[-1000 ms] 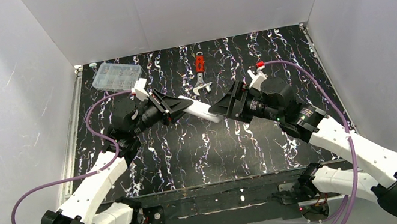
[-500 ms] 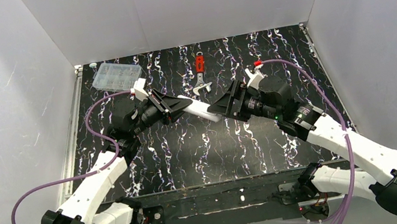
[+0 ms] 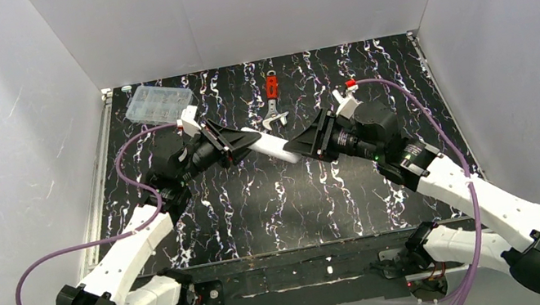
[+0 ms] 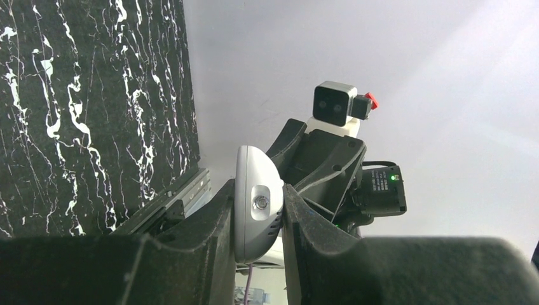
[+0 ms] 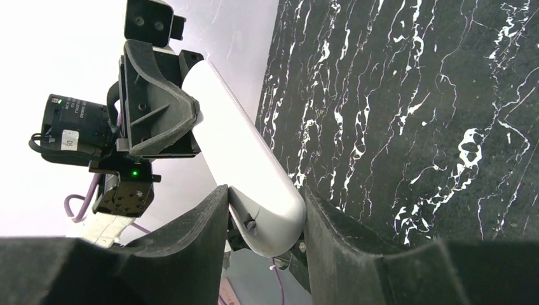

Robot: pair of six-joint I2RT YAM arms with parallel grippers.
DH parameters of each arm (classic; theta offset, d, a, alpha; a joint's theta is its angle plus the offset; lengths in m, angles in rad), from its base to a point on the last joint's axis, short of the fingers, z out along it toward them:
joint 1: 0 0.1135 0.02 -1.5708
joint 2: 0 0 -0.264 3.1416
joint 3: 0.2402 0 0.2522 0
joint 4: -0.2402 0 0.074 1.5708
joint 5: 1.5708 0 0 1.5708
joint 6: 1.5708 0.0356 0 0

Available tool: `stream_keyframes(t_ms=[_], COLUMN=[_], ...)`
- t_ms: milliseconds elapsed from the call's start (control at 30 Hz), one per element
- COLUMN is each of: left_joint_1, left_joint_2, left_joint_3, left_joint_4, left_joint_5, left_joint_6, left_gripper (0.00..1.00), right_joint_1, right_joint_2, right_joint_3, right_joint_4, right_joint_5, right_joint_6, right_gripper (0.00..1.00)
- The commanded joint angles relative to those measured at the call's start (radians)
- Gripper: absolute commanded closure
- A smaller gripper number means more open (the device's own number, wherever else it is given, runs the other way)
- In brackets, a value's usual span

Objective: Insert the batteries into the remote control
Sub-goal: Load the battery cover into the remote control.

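The white remote control [image 3: 270,146] hangs in the air above the middle of the black table, held at both ends. My left gripper [image 3: 245,139] is shut on its left end; in the left wrist view the rounded end of the remote [image 4: 257,202] is pinched between my fingers [image 4: 203,241]. My right gripper [image 3: 296,150] is shut on the right end; in the right wrist view the remote [image 5: 245,162] runs from my fingers [image 5: 337,235] up to the left gripper [image 5: 156,101]. The batteries are out of view.
A clear plastic compartment box [image 3: 157,102] lies at the table's far left corner. A red-handled wrench [image 3: 273,102] lies at the far middle, just behind the grippers. White walls close in the table [image 3: 260,212] on three sides.
My right gripper and its end of the remote have shifted slightly left and toward the far side. Both grips have stayed shut.
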Motion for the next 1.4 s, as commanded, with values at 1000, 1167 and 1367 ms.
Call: stream_keyframes(t_ms=[1000, 1167, 1367], left_joint_1=[-0.004, -0.004, -0.004], left_joint_2=[0.021, 0.046, 0.048], left_joint_3=[0.123, 0.132, 0.135], left_joint_4=[0.182, 0.226, 0.231], left_joint_5=[0.037, 0.027, 0.027], left_joint_6=[0.003, -0.011, -0.012], left_gripper=[1.00, 1.00, 1.00], right_joint_1=[-0.069, -0.080, -0.087], right_joint_2=[-0.075, -0.052, -0.049], right_joint_3=[-0.042, -0.026, -0.038], right_joint_4=[0.240, 0.264, 0.296], right_joint_5=[-0.063, -0.110, -0.117], right_joint_6=[0.065, 0.097, 0.120], right_gripper=[0.22, 0.22, 0.30])
